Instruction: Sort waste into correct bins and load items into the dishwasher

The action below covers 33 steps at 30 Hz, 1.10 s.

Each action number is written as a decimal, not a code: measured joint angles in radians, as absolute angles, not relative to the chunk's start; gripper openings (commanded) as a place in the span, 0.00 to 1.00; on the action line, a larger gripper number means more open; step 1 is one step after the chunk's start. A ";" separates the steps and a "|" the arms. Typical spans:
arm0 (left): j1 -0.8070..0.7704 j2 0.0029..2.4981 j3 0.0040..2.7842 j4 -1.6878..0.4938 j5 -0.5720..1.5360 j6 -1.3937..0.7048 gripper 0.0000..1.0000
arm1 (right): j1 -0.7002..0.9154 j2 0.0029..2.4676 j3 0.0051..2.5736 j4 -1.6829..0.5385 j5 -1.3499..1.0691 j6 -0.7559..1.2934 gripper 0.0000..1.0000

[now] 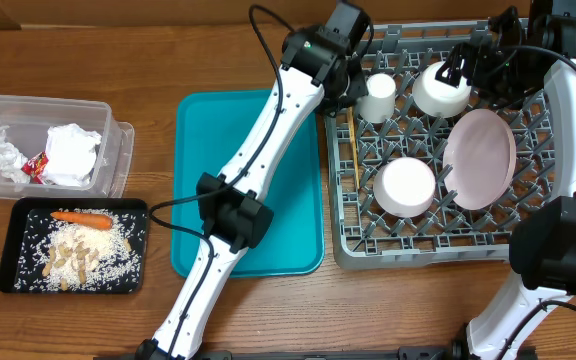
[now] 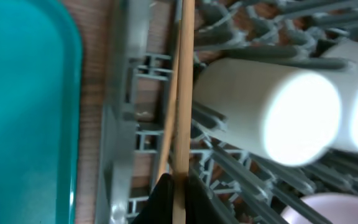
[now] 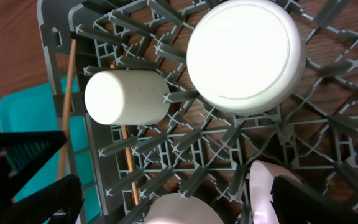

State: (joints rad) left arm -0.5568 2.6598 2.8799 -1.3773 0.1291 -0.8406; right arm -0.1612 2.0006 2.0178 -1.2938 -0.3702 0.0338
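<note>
Here, our left tool [image 2: 178,200] looks clamped on one chopstick [image 2: 183,93] (its view is blurred) at the grey rack's [image 1: 418,255] left edge, beside the cup [image 1: 376,97]. Our right tool [image 1: 468,60] hangs spread wide over the rack's far bowl [image 1: 441,88].

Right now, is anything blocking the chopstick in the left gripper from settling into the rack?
Nothing visible does. The left gripper is shut on the chopstick, which already runs along the rack's left edge. The cup lies close on its right, beside it, not across it.
</note>
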 measured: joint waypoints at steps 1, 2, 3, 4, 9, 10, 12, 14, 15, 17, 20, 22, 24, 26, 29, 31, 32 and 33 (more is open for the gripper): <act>-0.557 2.660 2.862 -1.364 0.127 -0.849 0.04 | -0.161 2.001 2.018 -1.293 -0.370 0.034 1.00; -0.557 2.660 2.849 -1.353 0.125 -0.859 0.04 | -0.161 2.001 2.018 -1.294 -0.370 0.033 1.00; -0.557 2.660 2.837 -1.344 0.124 -0.862 0.04 | -0.161 2.000 2.018 -1.294 -0.370 0.033 1.00; -0.557 2.660 2.828 -1.338 0.122 -0.862 0.04 | -0.161 2.000 2.018 -1.294 -0.370 0.033 1.00; -0.557 2.659 2.820 -1.337 0.121 -0.810 0.48 | -0.161 2.000 2.018 -1.294 -0.370 0.033 1.00; -0.557 2.659 2.820 -1.335 0.125 -0.803 0.61 | -0.161 2.000 2.018 -1.294 -0.370 0.033 1.00; -0.557 2.659 2.820 -1.310 0.146 -0.772 0.71 | -0.161 2.000 2.018 -1.293 -0.370 0.034 1.00; -0.560 2.657 2.823 -1.300 0.173 -0.741 0.73 | -0.161 2.000 2.018 -1.294 -0.370 0.034 1.00; -0.560 2.657 2.825 -1.300 0.186 -0.728 0.74 | -0.161 2.000 2.018 -1.294 -0.370 0.033 1.00; -0.553 2.657 2.836 -1.305 0.207 -0.707 0.73 | -0.161 2.000 2.018 -1.294 -0.370 0.034 1.00; -0.532 2.655 2.877 -1.312 0.218 -0.678 0.72 | -0.161 2.000 2.018 -1.293 -0.370 0.033 1.00; -0.510 2.647 2.908 -1.312 0.221 -0.655 0.72 | -0.161 2.000 2.018 -1.294 -0.370 0.034 1.00; -0.487 2.630 2.938 -1.312 0.216 -0.628 0.74 | -0.161 2.000 2.018 -1.292 -0.370 0.034 1.00; -0.458 2.601 2.962 -1.312 0.198 -0.590 0.77 | -0.161 2.000 2.018 -1.292 -0.370 0.034 1.00; -0.406 2.545 2.983 -1.312 0.140 -0.522 0.84 | -0.161 2.000 2.018 -1.290 -0.374 0.033 1.00; -0.362 2.515 2.996 -1.319 0.091 -0.482 0.93 | -0.161 2.000 2.018 -1.275 -0.395 0.033 1.00; -0.336 2.503 3.000 -1.323 0.068 -0.466 1.00 | -0.160 2.000 2.018 -1.262 -0.412 0.034 1.00; -0.298 2.492 3.002 -1.324 0.043 -0.448 1.00 | -0.158 2.000 2.018 -1.239 -0.441 0.033 1.00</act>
State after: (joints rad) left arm -0.2977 2.4920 3.0024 -1.3243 0.0425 -0.4477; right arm -0.1577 1.9999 2.0182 -1.2392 -0.4408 0.0334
